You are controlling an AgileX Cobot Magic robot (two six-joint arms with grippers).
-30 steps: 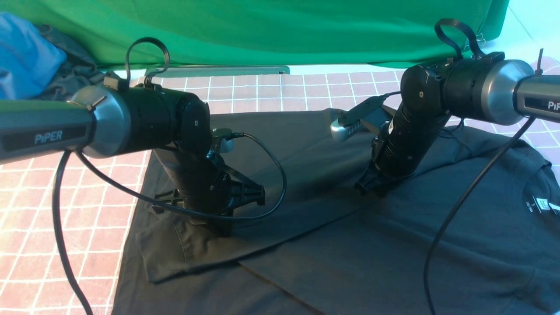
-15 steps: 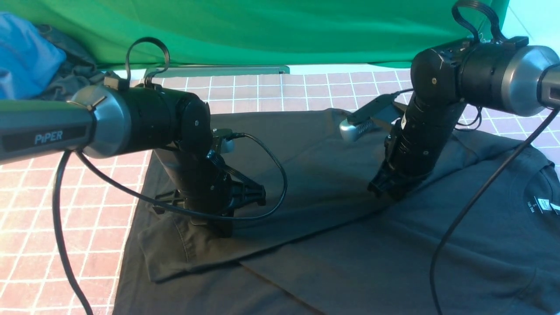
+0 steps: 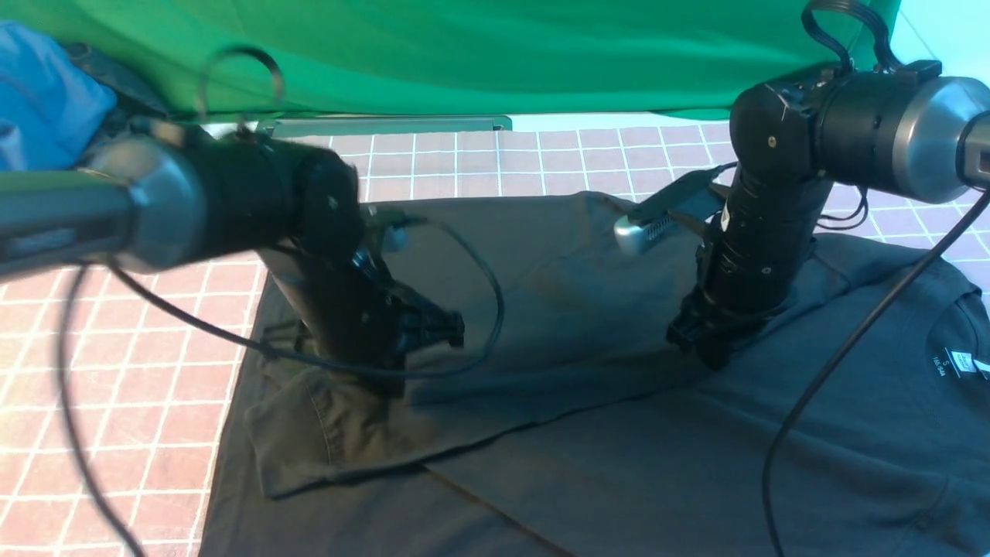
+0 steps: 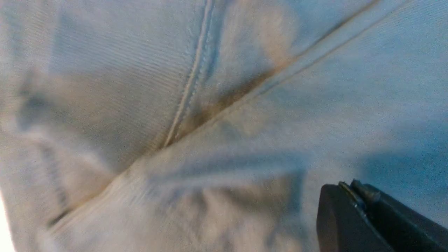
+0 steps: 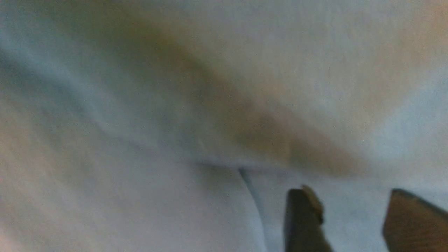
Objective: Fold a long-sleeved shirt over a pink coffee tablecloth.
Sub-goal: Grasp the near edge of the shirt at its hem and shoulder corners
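Shows the long-sleeved shirt (image 3: 619, 449) spread dark and mostly flat over the pink coffee tablecloth (image 3: 479, 162), with its neck and small label (image 3: 959, 362) toward the robot's right and 1 flap folded across the body toward the near left. Finds the left gripper (image 3: 377, 383) pointing down onto that folded flap near its left end, with the arm blurred. In the left wrist view, puts its fingers (image 4: 350, 210) tight together against the cloth, close to a seam; cannot tell whether any fabric is pinched between them. Places the right gripper (image 3: 708, 352) tip-down near the shirt's middle, touching or just above the fabric, with its 2 fingers (image 5: 302, 217) clearly apart and shirt fabric showing through the gap. Notes the green backdrop (image 3: 464, 54) behind and a blue garment (image 3: 39, 93) at the far left.
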